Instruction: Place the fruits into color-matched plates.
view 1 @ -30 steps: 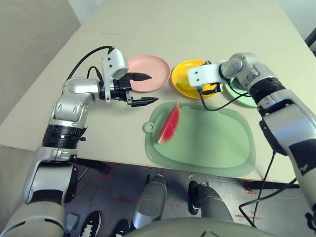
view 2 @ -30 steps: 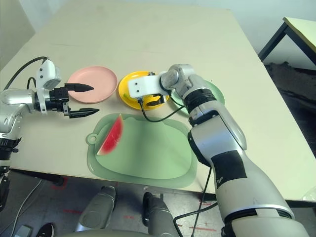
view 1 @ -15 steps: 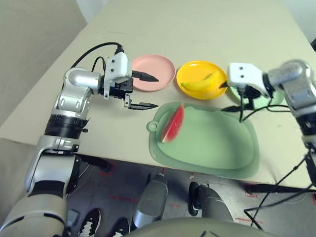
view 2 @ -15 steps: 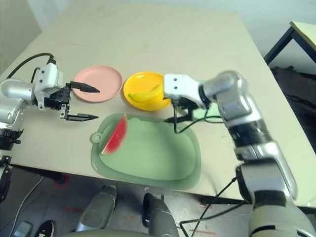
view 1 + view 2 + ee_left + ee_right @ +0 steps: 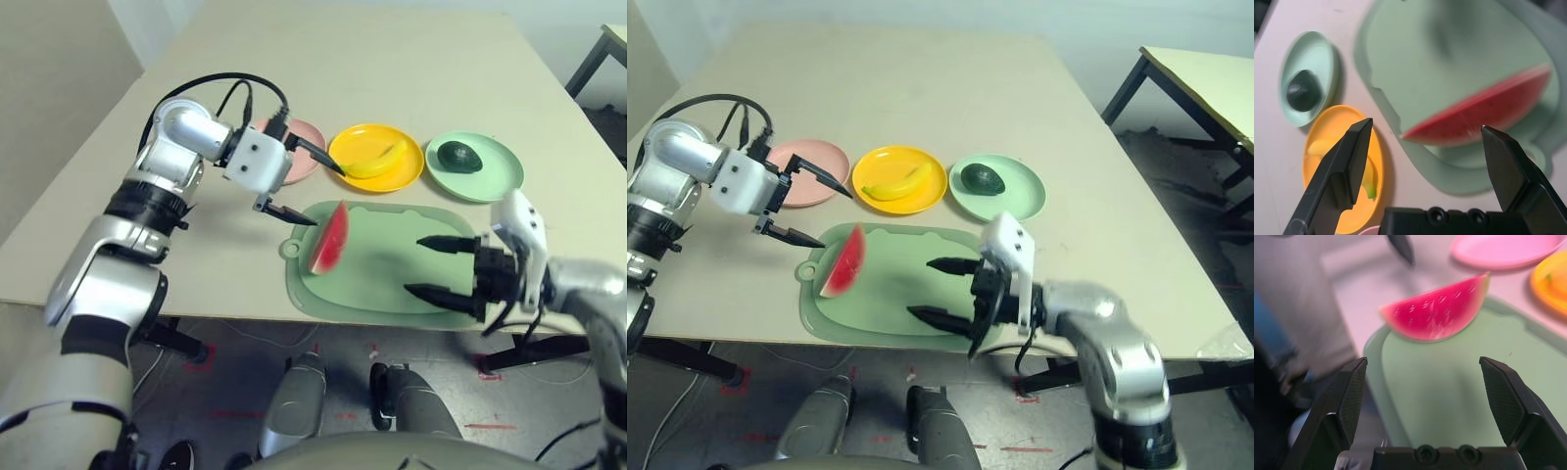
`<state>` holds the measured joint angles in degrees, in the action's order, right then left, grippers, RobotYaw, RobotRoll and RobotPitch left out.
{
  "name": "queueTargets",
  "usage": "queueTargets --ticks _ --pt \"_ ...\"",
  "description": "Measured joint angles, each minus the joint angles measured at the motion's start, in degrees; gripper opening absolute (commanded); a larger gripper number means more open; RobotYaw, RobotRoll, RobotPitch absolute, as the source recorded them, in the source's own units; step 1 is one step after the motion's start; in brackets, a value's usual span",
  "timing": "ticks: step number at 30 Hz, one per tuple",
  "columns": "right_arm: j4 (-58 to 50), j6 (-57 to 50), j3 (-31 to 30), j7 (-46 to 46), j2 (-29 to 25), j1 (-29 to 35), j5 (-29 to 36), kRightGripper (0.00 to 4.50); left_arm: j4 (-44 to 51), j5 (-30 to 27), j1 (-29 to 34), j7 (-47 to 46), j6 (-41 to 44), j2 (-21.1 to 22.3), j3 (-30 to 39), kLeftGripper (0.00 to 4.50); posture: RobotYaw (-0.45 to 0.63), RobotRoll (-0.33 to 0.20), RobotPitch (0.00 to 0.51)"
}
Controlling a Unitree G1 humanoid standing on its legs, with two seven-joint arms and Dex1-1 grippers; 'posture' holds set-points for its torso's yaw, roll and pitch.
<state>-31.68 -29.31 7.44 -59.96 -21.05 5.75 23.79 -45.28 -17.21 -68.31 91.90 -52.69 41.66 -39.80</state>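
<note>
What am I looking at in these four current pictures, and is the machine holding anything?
This is a humanoid robot seen from its own cameras. Two pictures come from its head's left and right eyes, looking down at a table; the other two come from its wrists.

Nearest the robot lies a sage-green cutting board with a watermelon wedge on it. Beyond are three plates: pink, yellow with a banana, and mint green with an avocado.

Its left hand and right hand are both open, holding nothing.
</note>
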Motion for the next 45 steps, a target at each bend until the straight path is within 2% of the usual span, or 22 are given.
queueTargets --ticks 4,9,17,24,29,39,45 --pt "3.35 9.70 -3.04 2.29 2.99 3.14 -0.77 4.48 -4.86 0.76 -4.40 0.01 -9.07 -1.87 -7.56 4.50 0.13 0.000 0.113" --pt "5.18 14.46 -5.35 4.83 2.89 4.03 -1.18 4.48 -6.04 -1.25 -7.48 0.01 -14.27 -4.94 -15.43 4.50 0.10 0.000 0.115" --pt "5.93 17.64 -5.63 8.13 1.02 5.09 -1.04 4.48 -4.55 -5.77 -8.89 0.02 -15.06 -6.63 -25.72 4.50 0.07 0.000 0.120" --pt "5.73 18.43 -6.36 10.76 0.29 6.52 -0.98 4.48 -3.25 -7.29 -8.92 0.02 -13.32 -6.99 -30.79 4.50 0.05 0.000 0.120" --pt "5.22 18.85 -6.85 12.04 -0.13 6.64 -0.98 4.48 -3.84 -6.89 -7.93 0.03 -11.92 -7.99 -31.04 4.50 0.04 0.000 0.120" --pt "4.99 19.42 -8.55 13.15 -1.65 7.29 -1.01 4.48 -5.75 -3.46 -5.49 0.06 -3.37 -9.23 -28.09 4.50 0.04 0.000 0.121" --pt "5.00 19.98 -8.55 13.48 -2.46 7.25 -0.97 4.48 -6.63 0.82 -3.18 0.16 8.69 -10.63 -22.75 4.50 0.05 0.000 0.118"
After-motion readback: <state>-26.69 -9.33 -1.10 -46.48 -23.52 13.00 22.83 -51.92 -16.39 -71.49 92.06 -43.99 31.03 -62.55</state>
